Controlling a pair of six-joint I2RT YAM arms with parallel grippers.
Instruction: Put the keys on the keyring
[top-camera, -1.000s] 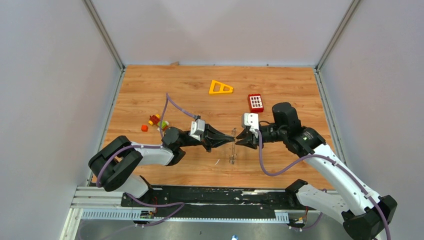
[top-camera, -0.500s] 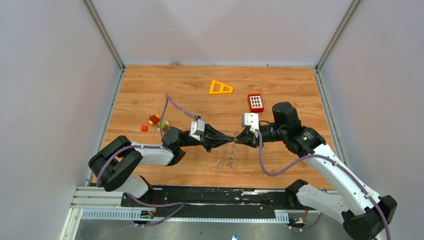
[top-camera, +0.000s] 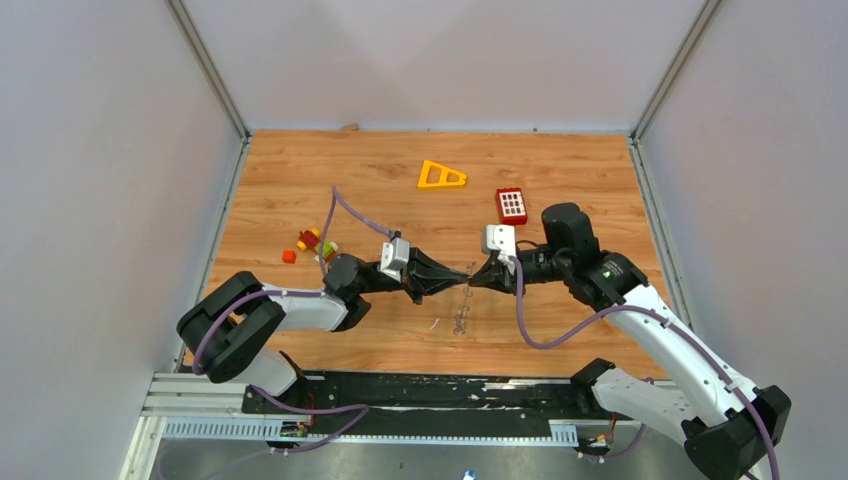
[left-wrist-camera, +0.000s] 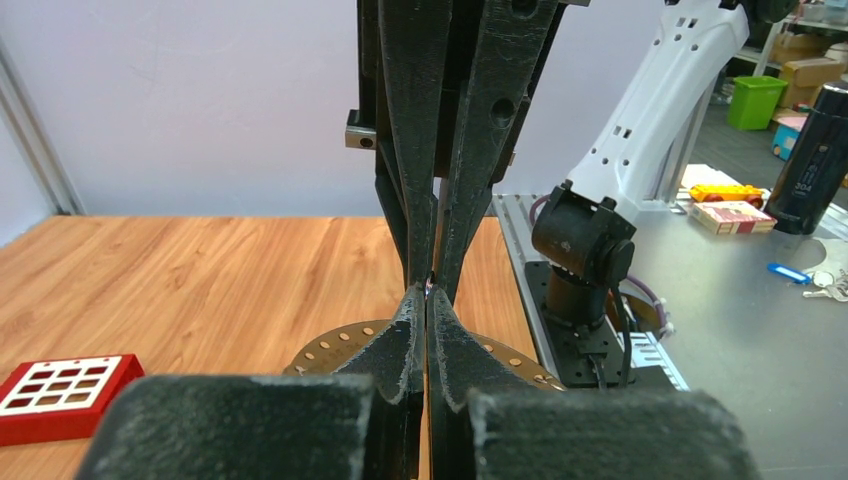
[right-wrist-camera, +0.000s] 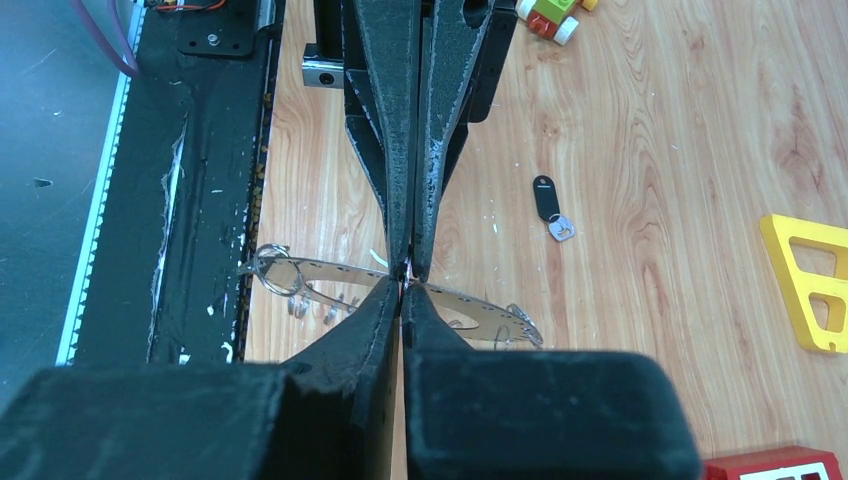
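Note:
The keyring (right-wrist-camera: 310, 270) is a thin clear-grey disc with holes round its rim and small wire loops on it. It hangs upright just under both fingertips, also seen as the keyring (left-wrist-camera: 330, 350) and faintly as the keyring (top-camera: 462, 318). My left gripper (top-camera: 462, 278) and right gripper (top-camera: 476, 279) meet tip to tip above it, both with jaws pressed together. Whether either pinches the ring I cannot tell. One of the keys (right-wrist-camera: 545, 198), black-headed with a silvery end, lies loose on the wood left of the ring, hidden under the left gripper in the top view, the key (top-camera: 434, 323).
A yellow triangular frame (top-camera: 441, 176) and a red keypad block (top-camera: 511, 205) lie further back. Small coloured toy blocks (top-camera: 312, 243) sit at the left. The black mounting rail (top-camera: 400, 395) runs along the near edge, and grey walls close the other three sides.
My right gripper's jaws have closed from partly open to shut, and its tip has stayed at the left gripper's tip. The left jaws stayed shut.

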